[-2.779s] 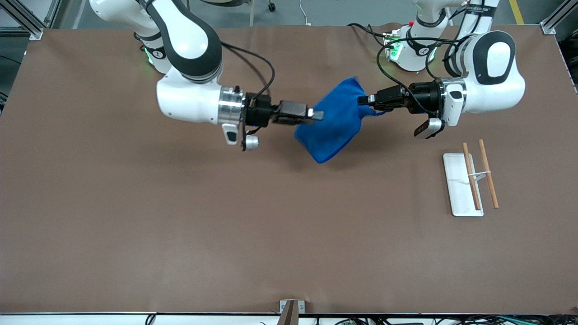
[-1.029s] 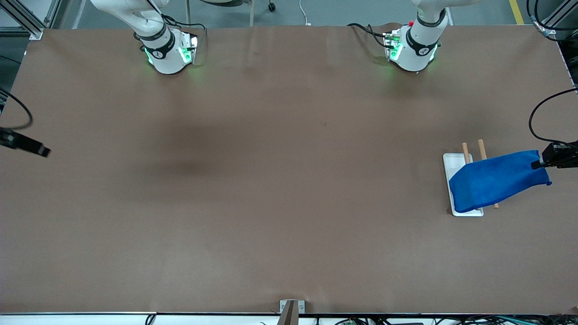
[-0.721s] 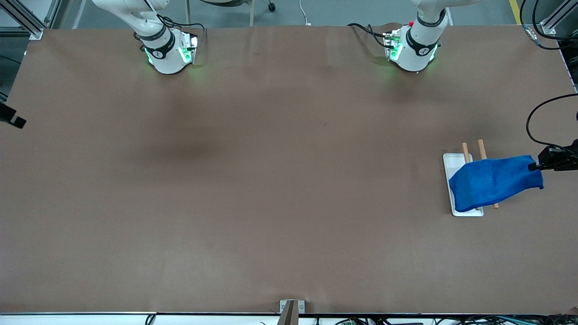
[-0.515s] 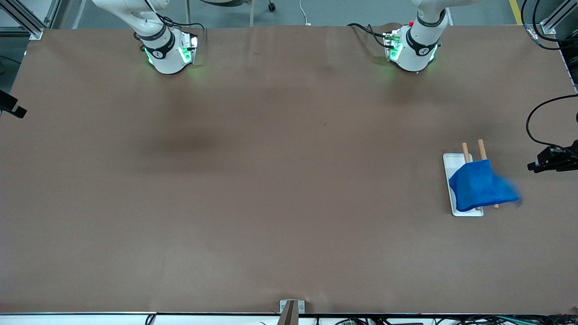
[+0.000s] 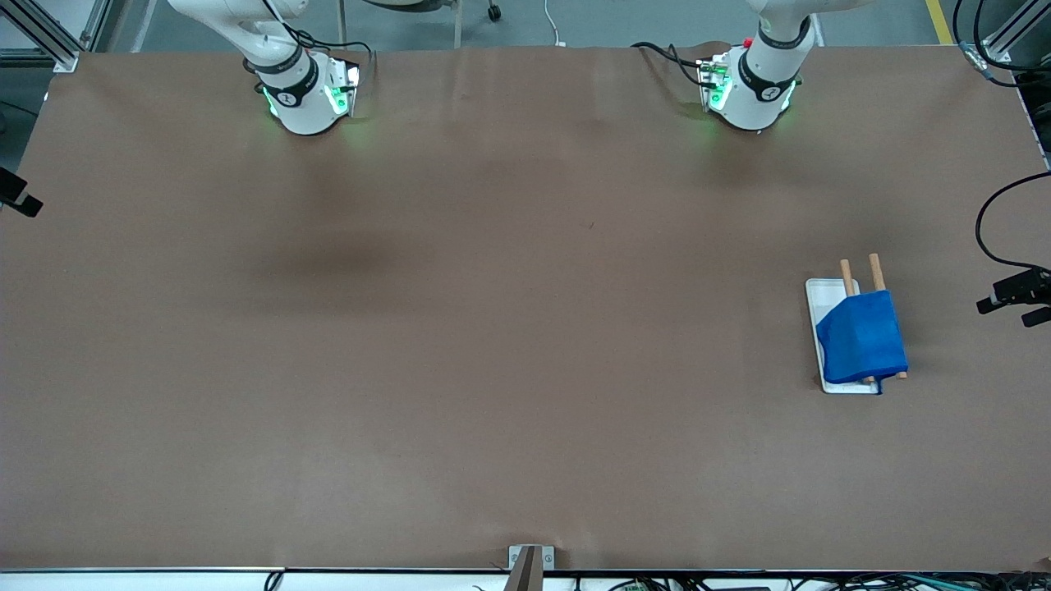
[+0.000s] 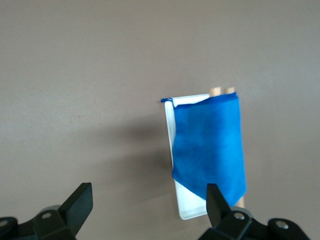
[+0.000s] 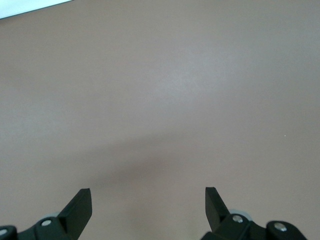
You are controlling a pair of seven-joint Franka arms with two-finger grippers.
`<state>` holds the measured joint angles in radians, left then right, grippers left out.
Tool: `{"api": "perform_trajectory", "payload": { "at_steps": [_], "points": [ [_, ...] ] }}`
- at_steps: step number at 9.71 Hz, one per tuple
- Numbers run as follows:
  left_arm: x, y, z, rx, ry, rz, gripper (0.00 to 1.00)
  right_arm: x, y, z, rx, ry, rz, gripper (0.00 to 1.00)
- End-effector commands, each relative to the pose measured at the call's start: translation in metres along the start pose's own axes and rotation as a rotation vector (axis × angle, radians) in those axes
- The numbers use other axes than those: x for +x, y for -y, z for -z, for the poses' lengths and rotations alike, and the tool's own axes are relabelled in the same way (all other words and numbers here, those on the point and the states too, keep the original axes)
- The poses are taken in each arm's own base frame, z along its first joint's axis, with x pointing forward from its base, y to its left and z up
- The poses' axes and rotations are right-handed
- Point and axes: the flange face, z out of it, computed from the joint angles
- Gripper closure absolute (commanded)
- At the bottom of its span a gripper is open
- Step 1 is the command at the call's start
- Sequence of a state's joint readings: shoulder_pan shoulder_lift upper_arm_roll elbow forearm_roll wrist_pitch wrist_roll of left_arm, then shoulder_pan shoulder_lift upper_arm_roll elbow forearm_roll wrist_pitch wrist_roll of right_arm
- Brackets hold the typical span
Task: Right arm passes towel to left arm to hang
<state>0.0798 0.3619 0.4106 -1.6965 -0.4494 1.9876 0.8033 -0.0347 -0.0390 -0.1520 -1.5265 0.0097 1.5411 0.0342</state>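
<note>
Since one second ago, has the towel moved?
Yes. The towel has left the left gripper, now open, and drawn in toward the white tray, draping over the wooden rods.

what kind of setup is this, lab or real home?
Looks like a robotics lab bench, not a home: two arm bases bolted along a brown-covered table, aluminium frame posts at its corners, and a single staged prop, a blue towel draped over a small wooden-rail rack.

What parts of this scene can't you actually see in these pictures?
- Rack rods: the towel covers their middles in the front and left wrist views.
- White base: partly under the towel.
- Left gripper and right gripper: the front view's edges cut off their arms.
</note>
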Motion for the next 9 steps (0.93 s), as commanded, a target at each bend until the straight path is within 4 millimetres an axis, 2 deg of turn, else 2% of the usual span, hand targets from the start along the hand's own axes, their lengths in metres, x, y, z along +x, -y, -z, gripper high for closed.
{"api": "perform_trajectory", "payload": {
  "at_steps": [1,3,4,5,6,7,8,9],
  "points": [
    [0.022,-0.072,0.027,0.076,0.013,0.034,0.0,0.01,0.003,0.001,-0.022,-0.004,0.026,0.0],
    [0.043,-0.153,0.068,0.147,-0.026,0.048,0.0,0.007,0.002,-0.002,-0.024,0.016,0.027,0.0],
    [0.046,-0.199,0.091,0.211,-0.039,0.045,0.0,0.007,0.004,-0.002,-0.028,0.016,0.031,0.0],
    [0.047,-0.232,0.103,0.237,-0.032,0.06,0.0,0.006,0.006,-0.003,-0.031,0.019,0.034,0.0],
    [0.051,-0.259,0.116,0.231,-0.034,0.065,0.0,0.007,0.006,-0.006,-0.031,0.023,0.033,0.0],
    [0.053,-0.279,0.144,0.224,-0.008,0.082,0.0,0.005,0.009,-0.008,-0.032,0.029,0.031,0.0],
    [0.055,-0.292,0.171,0.22,0.003,0.068,0.0,-0.001,0.017,-0.014,-0.03,0.04,0.046,0.0],
    [0.052,-0.307,0.189,0.216,0.02,0.053,0.0,-0.004,0.016,-0.014,-0.03,0.039,0.047,0.0]
  ]
}}
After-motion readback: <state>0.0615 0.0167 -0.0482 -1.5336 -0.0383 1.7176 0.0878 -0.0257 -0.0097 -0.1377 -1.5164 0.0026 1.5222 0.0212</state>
